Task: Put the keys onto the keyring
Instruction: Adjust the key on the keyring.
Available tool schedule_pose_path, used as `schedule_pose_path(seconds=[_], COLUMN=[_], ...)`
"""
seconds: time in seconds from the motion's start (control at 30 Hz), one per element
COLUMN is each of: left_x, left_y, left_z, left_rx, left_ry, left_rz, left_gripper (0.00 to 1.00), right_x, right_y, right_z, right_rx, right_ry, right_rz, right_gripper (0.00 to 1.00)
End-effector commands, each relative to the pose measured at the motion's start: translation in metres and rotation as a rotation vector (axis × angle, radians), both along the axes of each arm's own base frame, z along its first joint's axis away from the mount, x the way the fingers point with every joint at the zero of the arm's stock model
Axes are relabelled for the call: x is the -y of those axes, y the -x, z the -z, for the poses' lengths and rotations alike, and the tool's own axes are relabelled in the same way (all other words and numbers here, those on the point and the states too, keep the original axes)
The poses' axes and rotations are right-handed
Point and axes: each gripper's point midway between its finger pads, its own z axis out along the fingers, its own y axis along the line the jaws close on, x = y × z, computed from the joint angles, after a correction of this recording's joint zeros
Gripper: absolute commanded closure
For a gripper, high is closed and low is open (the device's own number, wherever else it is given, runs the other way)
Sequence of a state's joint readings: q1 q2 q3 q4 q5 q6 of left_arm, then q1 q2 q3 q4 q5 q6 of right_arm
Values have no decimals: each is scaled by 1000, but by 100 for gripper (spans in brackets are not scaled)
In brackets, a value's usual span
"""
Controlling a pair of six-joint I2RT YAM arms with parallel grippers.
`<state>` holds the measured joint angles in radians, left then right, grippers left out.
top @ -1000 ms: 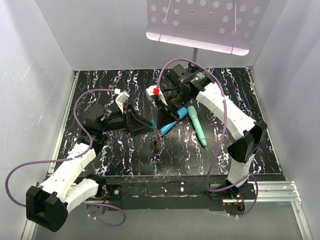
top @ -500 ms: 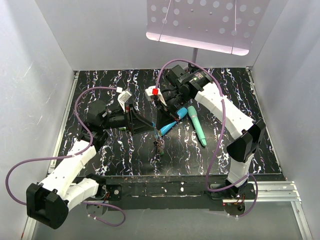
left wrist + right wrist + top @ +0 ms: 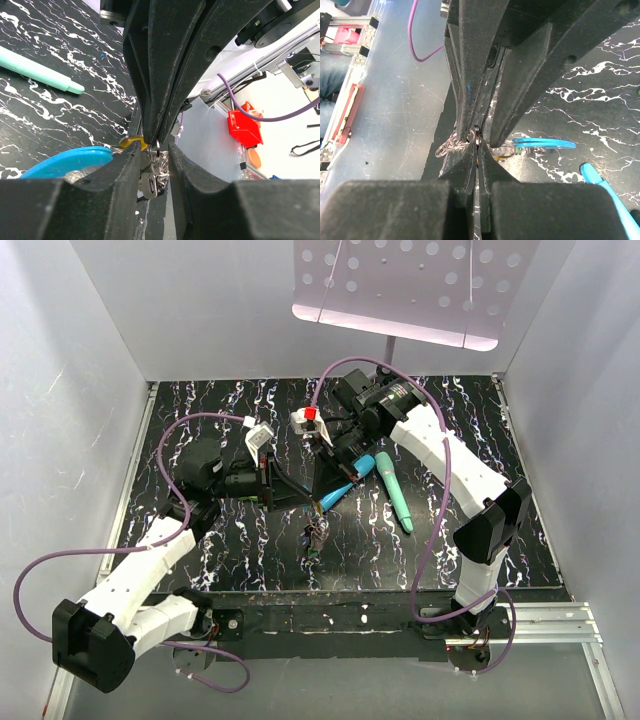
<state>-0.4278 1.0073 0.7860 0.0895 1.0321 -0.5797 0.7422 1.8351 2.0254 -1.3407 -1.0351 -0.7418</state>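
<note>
Both grippers meet over the middle of the table. My right gripper is shut on a thin metal ring of the keyring; its grey chain bunches to the left and its bright blue curved section lies to the right. My left gripper stands narrowly open around the same bunch, with a finger on each side of the chain and ring. A yellow key head shows just behind, and a grey key hangs in the gap. From above, the chain and keys dangle below the two tips.
Two teal sticks lie right of the grippers on the black marbled table. White walls enclose the table on three sides. A perforated panel hangs over the back.
My left gripper's jaws have narrowed around the hanging chain and its wrist has edged right toward the right gripper. The right gripper has kept its grip and hardly moved.
</note>
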Motion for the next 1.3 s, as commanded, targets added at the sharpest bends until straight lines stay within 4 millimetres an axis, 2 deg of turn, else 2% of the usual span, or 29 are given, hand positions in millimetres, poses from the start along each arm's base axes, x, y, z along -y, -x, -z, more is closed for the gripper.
schedule_pose_path(seconds=[0.0,0.27,0.43,0.53,0.7,0.8,1.03,1.27], left_x=[1,1,-2,-4,-6,-7,-16,-31], left_y=[2,7,9,11,12,14,19,24], left_z=[-15,-18,-20,-22,-27,-27,-30,-42], left_rx=[53,63,77,82,81,68,79,146], left_ry=[11,15,21,32,80,110,168,285], left_rz=[15,29,12,-5,-44,-62,-137,-248], left_gripper=[76,100,100,100,100,100,100,100], right_x=[15,15,15,15,16,18,17,17], right_y=[23,22,23,23,21,18,7,9], right_z=[-14,-14,-14,-16,-20,-25,-38,-57], right_rx=[-143,-144,-146,-139,-115,-72,29,201], right_ry=[46,47,47,41,32,16,-35,-228], right_rz=[-1,5,7,7,15,22,50,24], right_gripper=[99,99,99,91,60,50,50,51])
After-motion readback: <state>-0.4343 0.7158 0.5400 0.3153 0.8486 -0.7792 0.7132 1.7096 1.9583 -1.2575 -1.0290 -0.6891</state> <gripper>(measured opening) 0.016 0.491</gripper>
